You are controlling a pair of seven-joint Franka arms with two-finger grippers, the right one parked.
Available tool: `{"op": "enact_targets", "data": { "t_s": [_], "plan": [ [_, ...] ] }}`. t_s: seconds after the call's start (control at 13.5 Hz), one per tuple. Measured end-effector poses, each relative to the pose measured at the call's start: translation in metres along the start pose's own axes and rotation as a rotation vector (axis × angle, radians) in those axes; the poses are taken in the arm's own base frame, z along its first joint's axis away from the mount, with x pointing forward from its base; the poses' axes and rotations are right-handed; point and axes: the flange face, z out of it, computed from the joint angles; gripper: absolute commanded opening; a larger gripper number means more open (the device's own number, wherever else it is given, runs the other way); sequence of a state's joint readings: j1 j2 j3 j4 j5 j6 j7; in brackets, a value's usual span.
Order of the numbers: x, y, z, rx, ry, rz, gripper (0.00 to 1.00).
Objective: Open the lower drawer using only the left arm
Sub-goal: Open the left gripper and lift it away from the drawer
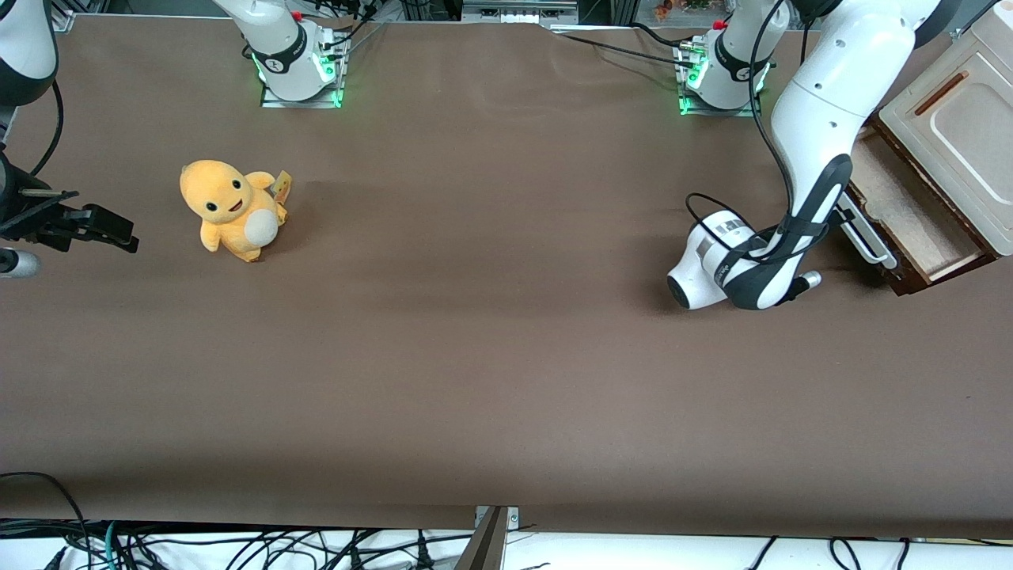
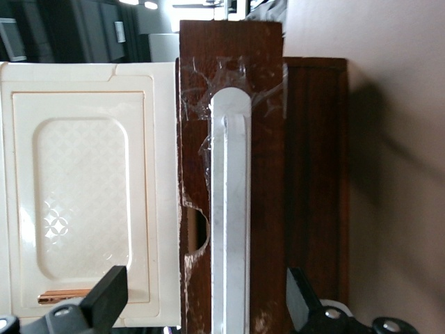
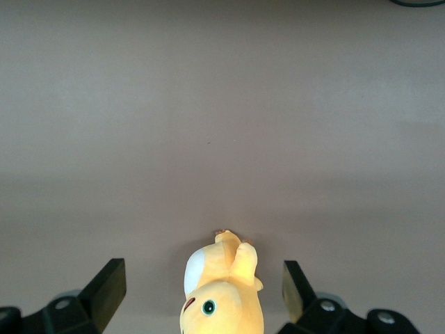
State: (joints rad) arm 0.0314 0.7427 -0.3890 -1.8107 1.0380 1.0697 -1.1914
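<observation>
The lower drawer (image 1: 902, 207) is a dark brown wooden drawer under the cream cabinet top (image 1: 957, 127), at the working arm's end of the table. It stands pulled out, with its pale tan floor showing. Its long white bar handle (image 1: 866, 236) faces the left arm (image 1: 819, 119), whose wrist is low over the table right in front of it. In the left wrist view the drawer front (image 2: 268, 174) and handle (image 2: 229, 209) fill the middle. My gripper (image 2: 205, 296) is open, with one black finger on each side of the handle, and neither touches it.
A yellow plush toy (image 1: 233, 210) sits on the brown table toward the parked arm's end, and it also shows in the right wrist view (image 3: 222, 296). The two arm bases (image 1: 297, 59) (image 1: 724, 67) stand at the table's edge farthest from the front camera.
</observation>
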Motion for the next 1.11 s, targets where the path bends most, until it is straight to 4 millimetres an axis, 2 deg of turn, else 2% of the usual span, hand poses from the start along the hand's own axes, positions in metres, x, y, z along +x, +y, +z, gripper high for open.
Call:
{"op": "enact_targets", "data": {
  "t_s": [0.15,0.3,0.52,0.67,0.81,0.96,1.11],
  "plan": [
    [-0.002,-0.016,-0.016,-0.096,-0.019,0.02,1.0],
    [0.007,-0.044,-0.024,-0.231,-0.096,0.039,1.0],
    [0.028,-0.098,-0.028,-0.407,-0.186,0.101,1.0],
    [0.033,-0.144,-0.039,-0.491,-0.263,0.156,1.0],
    [0.028,-0.192,-0.058,-0.531,-0.313,0.195,1.0],
    [0.014,-0.233,-0.082,-0.574,-0.312,0.231,1.0],
    [-0.001,-0.258,-0.1,-0.635,-0.309,0.271,1.0]
  ]
}}
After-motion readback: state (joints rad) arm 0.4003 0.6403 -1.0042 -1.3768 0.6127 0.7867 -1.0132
